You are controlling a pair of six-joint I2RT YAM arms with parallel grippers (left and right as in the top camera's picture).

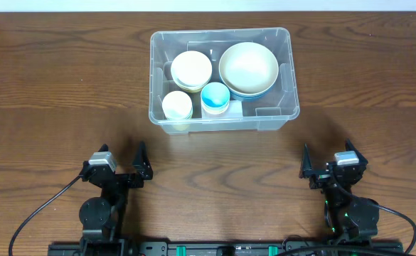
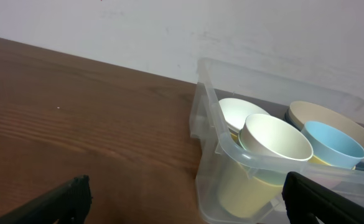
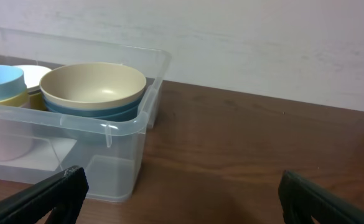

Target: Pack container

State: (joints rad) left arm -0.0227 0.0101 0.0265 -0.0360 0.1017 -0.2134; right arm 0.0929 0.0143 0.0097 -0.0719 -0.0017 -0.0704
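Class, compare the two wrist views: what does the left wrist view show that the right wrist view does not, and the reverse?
Only the left wrist: the cream cup in the container's near corner. Only the right wrist: the container's right end wall. Both: the container, the beige bowl and the light blue cup.
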